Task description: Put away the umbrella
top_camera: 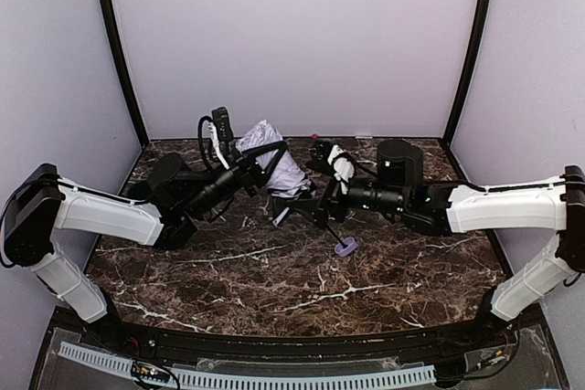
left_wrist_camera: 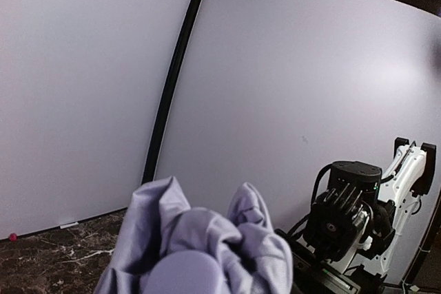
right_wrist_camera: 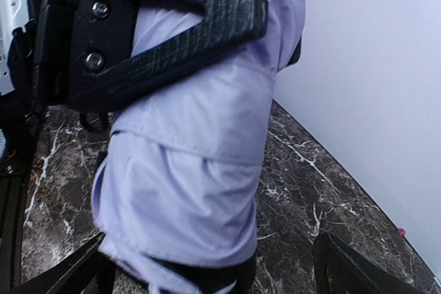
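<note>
The umbrella is held above the marble table, its bundled pale lavender canopy [top_camera: 277,167] toward the back and its thin black shaft [top_camera: 322,220] running down to the small lavender knob handle [top_camera: 345,247]. My left gripper [top_camera: 259,155] is shut on the canopy's upper end; one of its black fingers [right_wrist_camera: 172,25] presses across the fabric [right_wrist_camera: 200,170] in the right wrist view. In the left wrist view crumpled canopy fabric [left_wrist_camera: 207,246] hides my own fingers. My right gripper [right_wrist_camera: 207,277] stands open, its fingertips wide apart on either side of the canopy's lower end.
A black cylinder [top_camera: 399,163] forms part of the right arm near its wrist. A tiny pink speck [top_camera: 313,135] lies at the foot of the back wall. Pale walls with black corner posts [top_camera: 117,43] close in the table.
</note>
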Robot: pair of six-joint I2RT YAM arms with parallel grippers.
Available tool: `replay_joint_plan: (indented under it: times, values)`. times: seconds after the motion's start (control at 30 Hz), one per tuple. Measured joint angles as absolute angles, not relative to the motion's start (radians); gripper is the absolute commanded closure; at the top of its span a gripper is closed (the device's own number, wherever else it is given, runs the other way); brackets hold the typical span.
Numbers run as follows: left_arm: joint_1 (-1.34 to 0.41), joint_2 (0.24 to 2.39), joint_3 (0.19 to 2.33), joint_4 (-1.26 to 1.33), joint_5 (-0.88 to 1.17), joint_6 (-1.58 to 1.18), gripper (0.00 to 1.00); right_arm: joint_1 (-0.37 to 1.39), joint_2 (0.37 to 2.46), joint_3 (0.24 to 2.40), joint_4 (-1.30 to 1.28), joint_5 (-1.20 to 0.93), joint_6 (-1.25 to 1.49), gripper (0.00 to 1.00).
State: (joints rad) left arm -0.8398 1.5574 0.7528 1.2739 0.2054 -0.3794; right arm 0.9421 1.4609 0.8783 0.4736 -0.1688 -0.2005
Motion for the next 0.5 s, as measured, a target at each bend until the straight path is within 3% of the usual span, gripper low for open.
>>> replay_joint_plan:
  times: [0.27, 0.5]
  values:
    - [-0.839, 1.542, 0.749, 1.286, 0.330, -0.227, 0.92, 0.789, 1.299, 0.900, 0.105, -0.553, -0.227, 0.00]
    - [-0.840, 1.517, 0.783, 1.199, 0.504, -0.121, 0.92, 0.781, 1.351, 1.025, 0.059, -0.702, -0.139, 0.02]
